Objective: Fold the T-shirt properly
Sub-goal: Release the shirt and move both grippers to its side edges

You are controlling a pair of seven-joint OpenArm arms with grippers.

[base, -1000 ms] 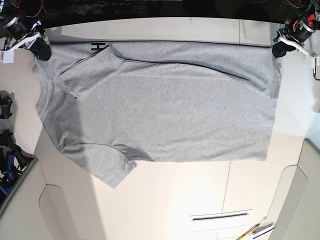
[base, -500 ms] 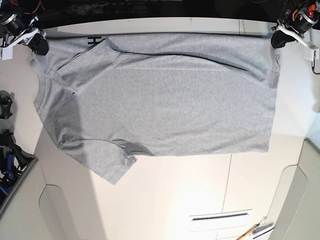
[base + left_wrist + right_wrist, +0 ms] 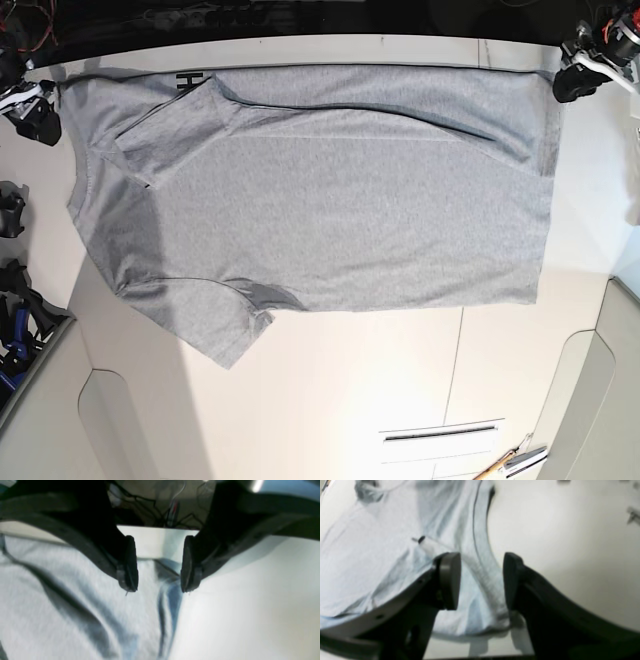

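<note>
Your shirt (image 3: 320, 210) is lying spread flat across the table (image 3: 400, 390), one long edge folded over along the far side. Your left gripper (image 3: 158, 577) and right gripper (image 3: 481, 580) are both gaping, holding nothing, over its far corners.

The T-shirt (image 3: 330, 200) was soft, matt heathered cloth; the desk (image 3: 400, 400) under it looked smooth, faintly glossy.

Grey T-shirt (image 3: 320, 200) flat on table, far edge folded over, sleeve protruding.
</note>
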